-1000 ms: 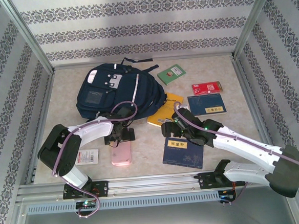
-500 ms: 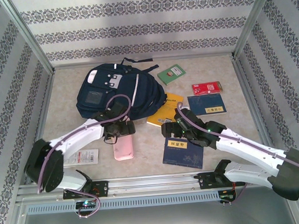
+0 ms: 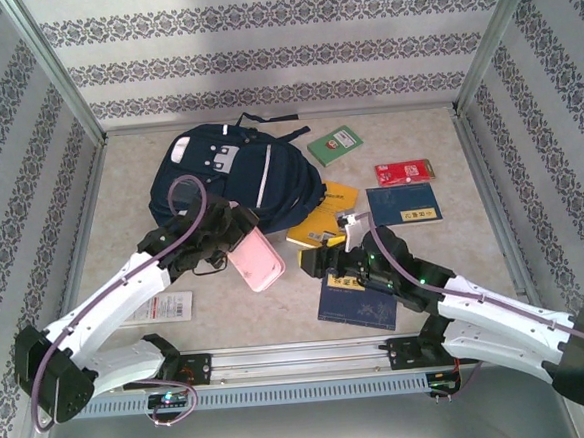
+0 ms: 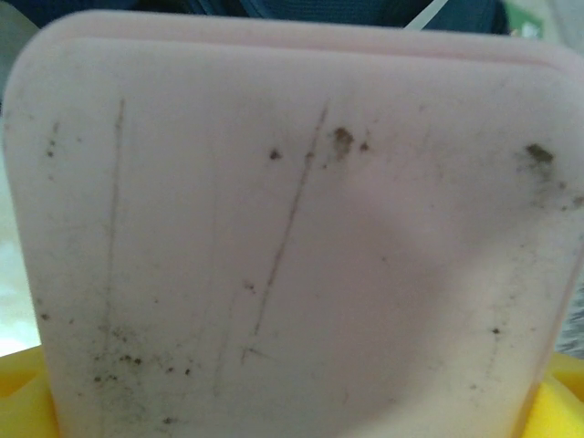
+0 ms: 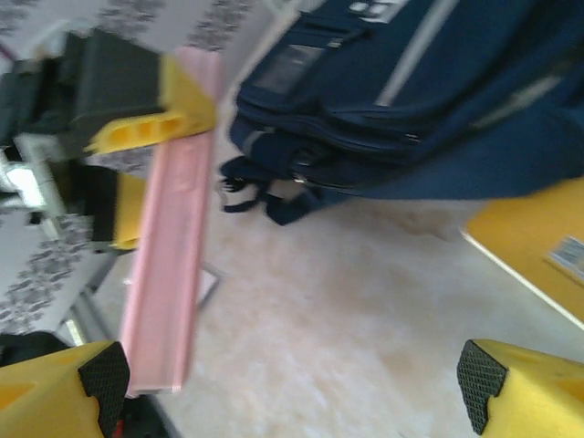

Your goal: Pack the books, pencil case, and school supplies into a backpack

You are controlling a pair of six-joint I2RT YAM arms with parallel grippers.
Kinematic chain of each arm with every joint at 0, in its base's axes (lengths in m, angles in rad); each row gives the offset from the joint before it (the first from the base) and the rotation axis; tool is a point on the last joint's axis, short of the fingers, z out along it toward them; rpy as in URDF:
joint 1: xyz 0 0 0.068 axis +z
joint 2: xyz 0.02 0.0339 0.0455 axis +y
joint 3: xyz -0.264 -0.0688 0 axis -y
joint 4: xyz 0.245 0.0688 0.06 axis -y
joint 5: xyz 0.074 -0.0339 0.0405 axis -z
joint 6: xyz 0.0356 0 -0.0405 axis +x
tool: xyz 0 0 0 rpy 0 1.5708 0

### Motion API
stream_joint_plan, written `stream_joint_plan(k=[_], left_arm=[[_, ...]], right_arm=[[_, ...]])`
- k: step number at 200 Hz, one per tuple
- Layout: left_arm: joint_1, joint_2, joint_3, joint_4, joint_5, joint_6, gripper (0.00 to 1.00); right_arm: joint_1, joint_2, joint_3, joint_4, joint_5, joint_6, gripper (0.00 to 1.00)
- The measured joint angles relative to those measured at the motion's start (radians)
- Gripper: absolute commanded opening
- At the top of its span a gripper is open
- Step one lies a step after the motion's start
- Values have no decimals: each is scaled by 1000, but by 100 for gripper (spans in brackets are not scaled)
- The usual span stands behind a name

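The left claw was clamped on one end of the pink pencil case, which hung tilted above the desk just beside the near edge of the backpack. The right claw stood with its jaws apart close by, high over the desk near the orange-yellow book. Held by its end only, the case could pivot or slip out, and since no open mouth showed on the backpack, pushing it in might merely shove the bag or strike the right claw.
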Motion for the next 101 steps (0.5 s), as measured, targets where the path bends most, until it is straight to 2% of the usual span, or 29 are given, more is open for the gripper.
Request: stream_joint_plan(k=[42, 71, 101], left_arm=[[-24, -115, -93, 69, -15, -203, 66], [-31, -158, -127, 84, -30, -274, 66], [-32, -185, -141, 95, -43, -313, 66]], right_arm=[[74, 99, 8, 188, 1, -48, 97], [102, 211, 31, 264, 3, -49, 97], [140, 323, 79, 336, 0, -48, 92]])
